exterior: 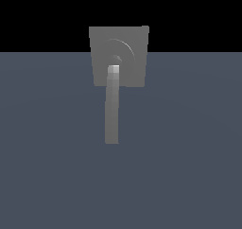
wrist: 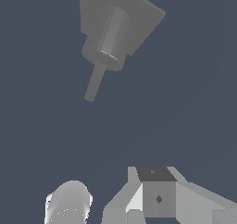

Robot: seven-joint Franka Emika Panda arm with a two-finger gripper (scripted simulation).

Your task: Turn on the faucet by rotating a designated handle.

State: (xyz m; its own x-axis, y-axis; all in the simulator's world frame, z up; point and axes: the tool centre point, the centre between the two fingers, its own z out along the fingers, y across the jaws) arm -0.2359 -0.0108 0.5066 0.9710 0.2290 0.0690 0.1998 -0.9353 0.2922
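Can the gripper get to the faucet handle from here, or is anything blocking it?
Probably yes. In the wrist view nothing lies between the gripper and the handle, which sticks out clear of the faucet.

tool (wrist: 139, 204) cut off at the wrist view's edge, fingertips unseen, arm outside exterior view

Blocky grey-white tool (wrist: 139, 204), diamond mark

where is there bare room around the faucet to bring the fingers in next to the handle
Bare floor lies open on both sides of the handle and past its free end, toward the exterior view's bottom. The only crowded spot is the faucet plate, where the handle joins the hub. In the wrist view, the fingers sit apart from both.
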